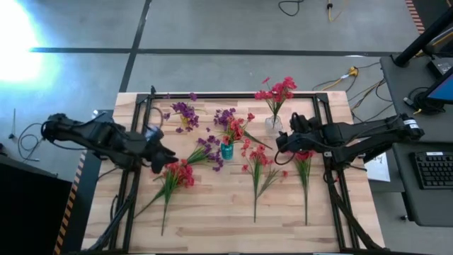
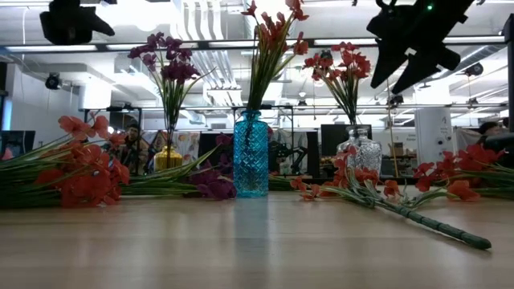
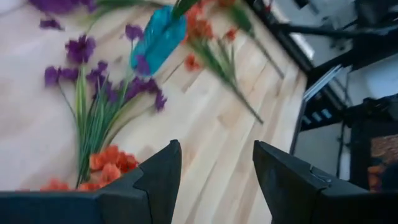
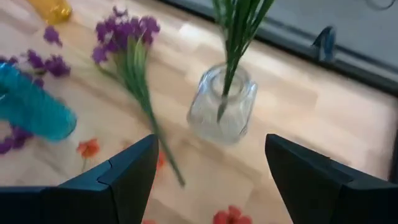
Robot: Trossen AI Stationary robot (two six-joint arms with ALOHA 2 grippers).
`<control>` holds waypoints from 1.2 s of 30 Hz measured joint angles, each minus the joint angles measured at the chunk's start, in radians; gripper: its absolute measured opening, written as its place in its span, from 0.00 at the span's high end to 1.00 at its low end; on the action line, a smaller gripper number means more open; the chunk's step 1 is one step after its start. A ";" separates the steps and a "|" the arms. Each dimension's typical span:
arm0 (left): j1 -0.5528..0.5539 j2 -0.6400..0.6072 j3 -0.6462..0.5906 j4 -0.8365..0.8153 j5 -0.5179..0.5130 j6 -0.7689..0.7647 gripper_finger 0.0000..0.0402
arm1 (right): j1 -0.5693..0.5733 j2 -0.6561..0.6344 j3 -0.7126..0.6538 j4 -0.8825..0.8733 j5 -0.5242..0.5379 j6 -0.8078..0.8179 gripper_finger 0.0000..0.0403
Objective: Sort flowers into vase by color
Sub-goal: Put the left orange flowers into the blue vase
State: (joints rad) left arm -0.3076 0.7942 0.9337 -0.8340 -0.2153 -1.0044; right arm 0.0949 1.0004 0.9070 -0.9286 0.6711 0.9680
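The flowers lie and stand across the middle of the wooden desk (image 1: 212,212). Red sprigs stand in a clear glass vase (image 1: 273,125) at the far right, purple sprigs (image 1: 185,110) in a yellow vase (image 2: 168,156) at the far left, and a red bunch in the teal vase (image 1: 226,149) in the centre. Loose on the desk are a red bunch (image 1: 177,176) near the left, purple sprigs (image 1: 207,152) just left of the teal vase, two red sprigs (image 1: 258,164) right of centre, and another red sprig (image 1: 304,163) farther right.

The left gripper (image 1: 164,157) hovers above the desk beside the loose red bunch and the purple sprigs; its jaws stand apart and hold nothing. The right gripper (image 1: 282,142) hangs just near of the glass vase, above the loose red sprigs, jaws spread wide and empty. In its wrist view the glass vase (image 4: 222,112) sits ahead between the fingers (image 4: 124,174), with a purple sprig (image 4: 127,43) lying alongside.
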 joint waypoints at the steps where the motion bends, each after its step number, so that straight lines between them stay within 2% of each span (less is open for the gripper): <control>1: -0.014 0.020 0.009 -0.014 0.000 -0.021 0.53 | 0.004 0.000 0.000 -0.002 -0.021 0.004 0.29; 7: -0.128 0.124 0.037 -0.107 0.016 -0.185 0.53 | 0.038 0.000 0.000 -0.003 -0.122 0.019 0.29; 11: -0.218 0.168 0.039 -0.170 0.018 -0.341 0.53 | 0.072 0.000 0.000 -0.003 -0.133 0.040 0.30; 15: -0.281 0.207 0.041 -0.180 0.022 -0.456 0.53 | 0.107 0.000 0.000 -0.003 -0.158 0.068 0.30; 22: -0.365 0.295 0.044 -0.174 0.088 -0.700 0.53 | 0.135 0.000 0.000 -0.003 -0.225 0.082 0.31; 25: -0.408 0.359 0.067 -0.179 0.092 -0.783 0.53 | 0.144 0.000 0.000 -0.003 -0.234 0.073 0.31; 30: -0.462 0.488 0.122 -0.183 0.038 -0.877 0.53 | 0.146 0.000 0.000 -0.003 -0.234 0.053 0.30; 36: -0.497 0.664 0.183 -0.247 0.077 -0.939 0.51 | 0.146 0.002 0.000 -0.001 -0.231 0.031 0.31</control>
State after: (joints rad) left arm -0.8048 1.4582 1.1172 -1.0814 -0.1383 -1.9432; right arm 0.2405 1.0023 0.9070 -0.9296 0.4398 0.9990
